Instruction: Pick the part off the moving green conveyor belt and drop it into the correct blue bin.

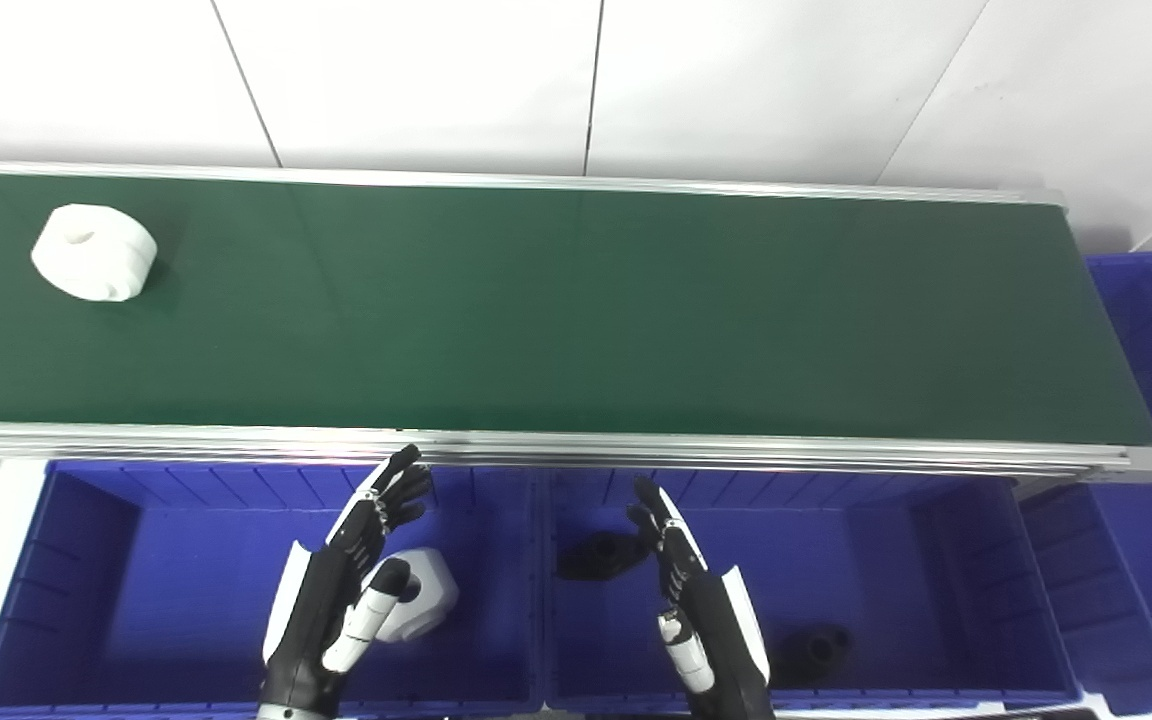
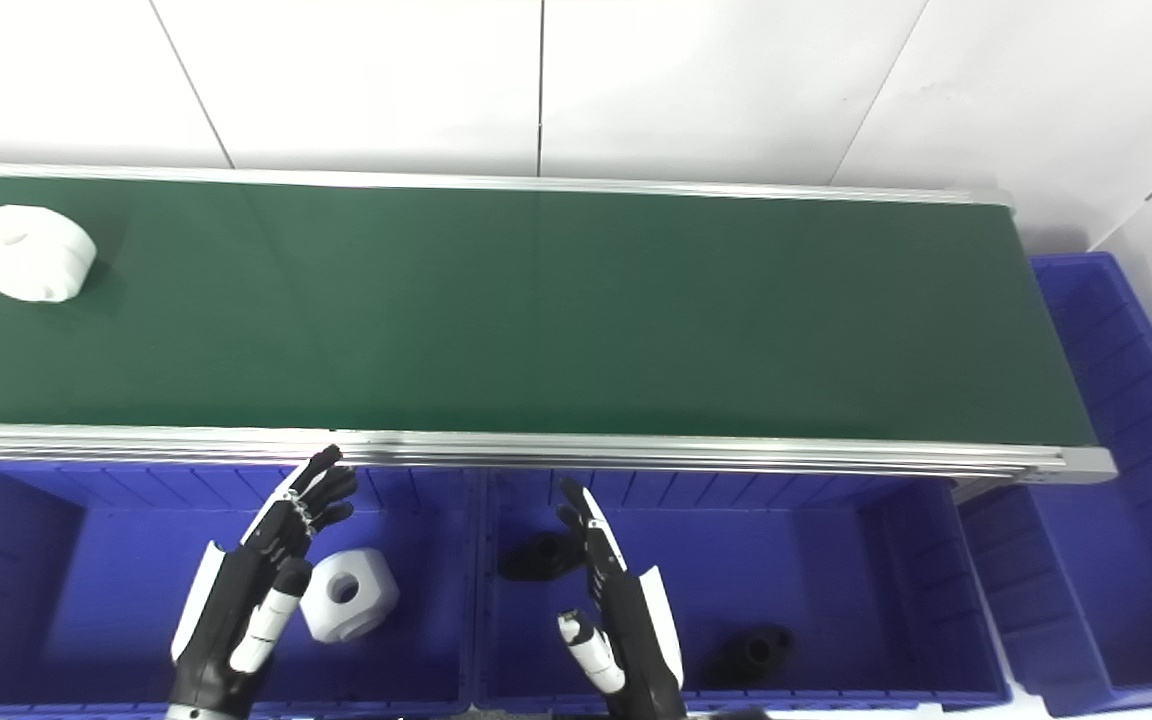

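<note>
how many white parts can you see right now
2. One white part lies on the green belt at its far left. The other white part sits in the left blue bin, beside the open left hand. No others show.

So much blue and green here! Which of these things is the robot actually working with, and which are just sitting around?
Part of the job:
white part on the green conveyor belt
left blue bin, already holding a white part
middle blue bin, holding two black parts
left robot hand and right robot hand, both open

Just there:
blue bin at the belt's right end
white tiled wall
</note>
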You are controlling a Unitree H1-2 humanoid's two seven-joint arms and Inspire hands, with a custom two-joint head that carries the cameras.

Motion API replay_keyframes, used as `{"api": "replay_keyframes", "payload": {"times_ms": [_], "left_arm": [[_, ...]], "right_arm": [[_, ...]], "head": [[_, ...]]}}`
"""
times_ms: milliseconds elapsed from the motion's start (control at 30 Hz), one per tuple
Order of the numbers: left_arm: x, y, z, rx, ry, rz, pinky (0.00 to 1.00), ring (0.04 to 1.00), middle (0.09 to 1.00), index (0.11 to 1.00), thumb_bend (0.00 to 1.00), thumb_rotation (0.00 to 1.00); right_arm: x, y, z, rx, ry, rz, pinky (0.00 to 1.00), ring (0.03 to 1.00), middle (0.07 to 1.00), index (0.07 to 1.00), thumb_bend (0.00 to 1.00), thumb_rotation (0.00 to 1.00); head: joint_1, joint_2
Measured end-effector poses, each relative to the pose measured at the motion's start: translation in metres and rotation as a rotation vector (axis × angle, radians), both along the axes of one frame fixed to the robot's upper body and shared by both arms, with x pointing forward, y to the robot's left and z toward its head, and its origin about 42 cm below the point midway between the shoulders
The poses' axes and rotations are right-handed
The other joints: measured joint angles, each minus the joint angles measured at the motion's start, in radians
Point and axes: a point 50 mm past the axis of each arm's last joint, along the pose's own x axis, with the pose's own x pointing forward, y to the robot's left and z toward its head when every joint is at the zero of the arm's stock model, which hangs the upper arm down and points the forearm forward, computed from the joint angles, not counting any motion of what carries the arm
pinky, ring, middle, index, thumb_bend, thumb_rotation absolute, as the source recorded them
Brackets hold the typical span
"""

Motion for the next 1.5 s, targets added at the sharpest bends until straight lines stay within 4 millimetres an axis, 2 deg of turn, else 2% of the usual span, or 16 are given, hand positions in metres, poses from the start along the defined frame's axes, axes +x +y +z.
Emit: {"api": "replay_keyframes", "payload": {"times_ms": [1500], "left_arm": [[-0.0013,0.0001,0.0,0.0,0.003,-0.007,0.84,0.864,0.866,0.906,0.63,0.88]], "right_arm": [[-0.0013,0.0009,-0.0006,-0.001,0.004,0.005,0.97,0.951,0.972,0.952,0.95,1.0]], "head": [[-0.003,-0.009]]}}
